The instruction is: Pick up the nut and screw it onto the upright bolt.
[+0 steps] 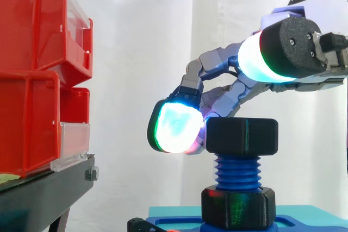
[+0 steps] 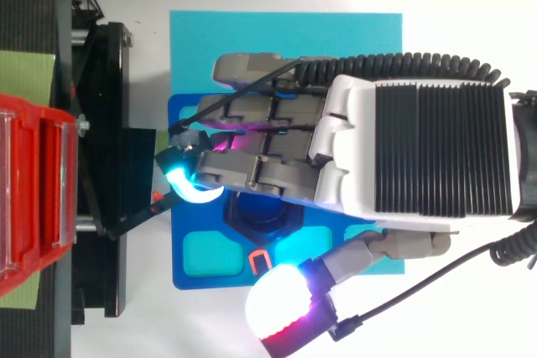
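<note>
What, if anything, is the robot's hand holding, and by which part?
Nothing: the black nut is seated on the blue bolt, and the hand curls above its top, a fingertip near its side; the thumb stands clear.

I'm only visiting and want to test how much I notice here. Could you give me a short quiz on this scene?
1. True or false: the black nut already sits at the top of the blue bolt.
2. What colour are the bins at the left? A green, B red, C yellow.
3. Fill in: in the side view the hand comes in from the ____ edge.
Key: 1 true; 2 B; 3 right.
</note>
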Motion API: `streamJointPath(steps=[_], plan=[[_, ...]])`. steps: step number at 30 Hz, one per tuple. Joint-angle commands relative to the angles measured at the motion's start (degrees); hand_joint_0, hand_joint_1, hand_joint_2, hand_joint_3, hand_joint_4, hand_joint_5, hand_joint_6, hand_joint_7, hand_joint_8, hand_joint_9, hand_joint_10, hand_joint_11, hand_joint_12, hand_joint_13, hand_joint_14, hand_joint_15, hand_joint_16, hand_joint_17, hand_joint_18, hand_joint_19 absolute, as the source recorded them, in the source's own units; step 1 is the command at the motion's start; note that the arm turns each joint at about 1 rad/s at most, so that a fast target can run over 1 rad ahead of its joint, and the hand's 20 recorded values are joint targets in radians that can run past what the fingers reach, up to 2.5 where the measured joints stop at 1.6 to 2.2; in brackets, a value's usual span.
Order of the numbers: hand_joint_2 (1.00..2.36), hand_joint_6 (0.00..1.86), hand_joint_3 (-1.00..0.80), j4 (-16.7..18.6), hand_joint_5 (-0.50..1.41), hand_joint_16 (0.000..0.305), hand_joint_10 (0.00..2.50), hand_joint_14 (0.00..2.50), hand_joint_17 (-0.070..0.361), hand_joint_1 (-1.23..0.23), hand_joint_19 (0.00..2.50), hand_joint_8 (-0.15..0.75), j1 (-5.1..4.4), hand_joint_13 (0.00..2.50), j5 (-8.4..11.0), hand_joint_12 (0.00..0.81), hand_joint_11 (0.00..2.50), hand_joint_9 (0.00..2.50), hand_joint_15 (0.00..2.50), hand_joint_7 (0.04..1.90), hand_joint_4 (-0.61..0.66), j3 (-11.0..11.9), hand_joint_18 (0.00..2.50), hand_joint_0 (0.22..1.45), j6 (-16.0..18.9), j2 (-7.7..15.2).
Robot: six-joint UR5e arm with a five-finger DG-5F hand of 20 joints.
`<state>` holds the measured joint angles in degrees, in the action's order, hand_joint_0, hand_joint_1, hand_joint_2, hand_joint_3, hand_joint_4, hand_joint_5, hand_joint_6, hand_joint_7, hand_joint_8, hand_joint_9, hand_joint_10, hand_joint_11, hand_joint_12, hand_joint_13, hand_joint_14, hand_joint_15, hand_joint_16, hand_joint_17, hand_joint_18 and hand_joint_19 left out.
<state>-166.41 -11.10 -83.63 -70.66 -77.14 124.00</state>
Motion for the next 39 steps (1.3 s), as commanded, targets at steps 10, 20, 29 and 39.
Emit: streamJointPath(steps=[10,20,29,39], plan=[[1.00,0.50,-0.50,-0.49,-0.05,0.023,0.00,0.00,0.052,-0.20,0.00,0.246,1.26,0.58,-1.45,0.235,0.00,0.70,0.00,1.50,0.17,-0.01,0.29,0.50,-0.02,-0.16],[1.00,0.55,-0.50,-1.54,-0.05,0.023,0.00,0.00,0.051,-0.21,0.00,0.251,2.31,0.60,-2.76,0.227,0.00,0.73,0.00,1.45,0.17,-0.01,0.33,0.50,-0.02,-0.16],[1.00,0.60,-0.50,-1.54,-0.04,0.021,0.00,0.00,0.047,-0.23,0.00,0.257,3.19,0.64,-3.56,0.215,0.00,0.79,0.00,1.37,0.17,-0.01,0.37,0.51,-0.11,-0.16],[1.00,0.71,-0.50,-1.98,-0.01,0.015,0.00,0.00,0.034,-0.26,0.00,0.257,4.95,0.82,-5.93,0.169,0.00,1.02,0.00,1.11,0.13,0.96,0.53,0.52,-0.55,-0.16]])
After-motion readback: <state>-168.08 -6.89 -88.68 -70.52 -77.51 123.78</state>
